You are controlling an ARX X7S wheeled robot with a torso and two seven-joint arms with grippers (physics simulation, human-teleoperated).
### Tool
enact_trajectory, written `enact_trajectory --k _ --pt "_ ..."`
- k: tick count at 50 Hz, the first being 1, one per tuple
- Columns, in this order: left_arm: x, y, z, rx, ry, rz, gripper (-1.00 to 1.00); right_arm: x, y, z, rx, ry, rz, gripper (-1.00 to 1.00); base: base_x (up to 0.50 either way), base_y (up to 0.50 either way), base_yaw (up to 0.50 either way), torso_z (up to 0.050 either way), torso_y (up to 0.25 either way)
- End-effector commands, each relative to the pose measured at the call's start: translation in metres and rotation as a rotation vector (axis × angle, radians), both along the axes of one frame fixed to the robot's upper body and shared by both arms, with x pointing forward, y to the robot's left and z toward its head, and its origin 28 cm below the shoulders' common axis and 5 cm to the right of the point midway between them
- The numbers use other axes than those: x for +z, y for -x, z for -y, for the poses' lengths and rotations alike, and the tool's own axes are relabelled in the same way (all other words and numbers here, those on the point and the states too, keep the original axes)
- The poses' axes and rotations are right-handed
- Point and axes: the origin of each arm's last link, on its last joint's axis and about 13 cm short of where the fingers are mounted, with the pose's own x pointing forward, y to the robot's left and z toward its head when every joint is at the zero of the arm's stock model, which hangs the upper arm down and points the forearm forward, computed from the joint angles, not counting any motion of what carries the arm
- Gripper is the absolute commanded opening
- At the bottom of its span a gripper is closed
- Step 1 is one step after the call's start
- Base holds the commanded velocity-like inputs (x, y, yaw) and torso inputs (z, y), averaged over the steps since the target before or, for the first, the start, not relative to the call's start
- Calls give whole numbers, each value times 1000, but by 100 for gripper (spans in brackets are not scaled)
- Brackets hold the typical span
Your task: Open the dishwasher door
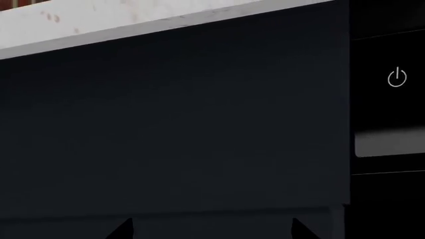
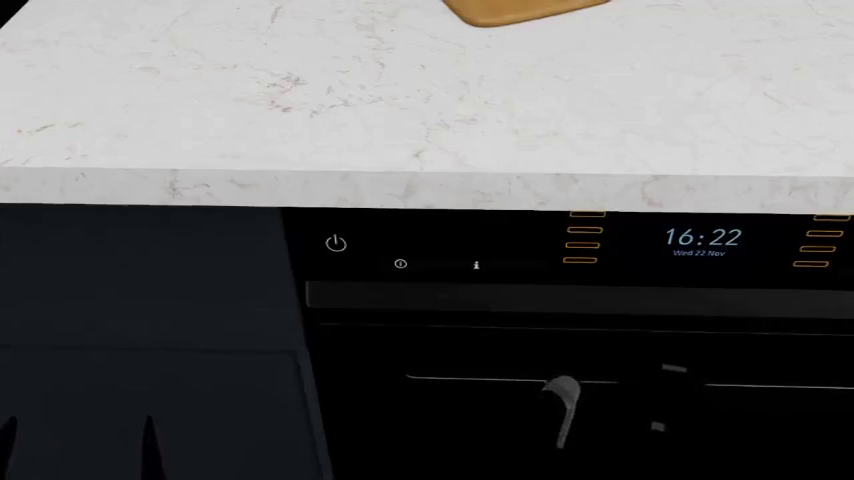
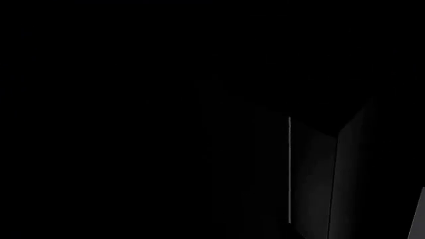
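Observation:
The dishwasher door (image 2: 467, 420) is a glossy black front under the counter, standing upright. It carries a power icon (image 2: 335, 243), blue clock digits (image 2: 702, 237), orange bars (image 2: 582, 237), a dark bar handle (image 2: 574, 296) and a thin silver line (image 2: 467, 379). My left gripper (image 1: 212, 230) is open and faces the navy cabinet front (image 1: 172, 129) left of the door, with its fingertips (image 2: 147, 440) low in the head view. The door's edge and handle (image 1: 391, 142) show in the left wrist view. The right wrist view is almost all black, with only a thin silver line (image 3: 289, 169). The small grey shapes (image 2: 561, 405) in front of the door are parts of my right gripper.
A white marble countertop (image 2: 400, 110) overhangs the door and the cabinet, and its edge (image 1: 133, 25) shows in the left wrist view. A tan wooden board (image 2: 514, 10) lies at the far side of the counter.

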Motion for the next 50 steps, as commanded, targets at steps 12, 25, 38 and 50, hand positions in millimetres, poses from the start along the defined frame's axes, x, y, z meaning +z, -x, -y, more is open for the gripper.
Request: enact_trajectory --k 12,25,38,50 --pt "0 -1 0 0 -3 -1 100 3 -7 -1 3 -22 -21 -100 7 0 5 0 0" --pt "1 -2 0 -2 -3 2 100 11 14 3 18 -13 -25 -100 1 0 0 0 0" --pt "2 -2 0 -3 -8 5 100 14 44 9 29 -3 -49 -100 0 0 0 0 0" --pt "4 -2 -3 5 -8 14 100 12 59 9 38 1 -63 -100 0 0 -1 0 0"
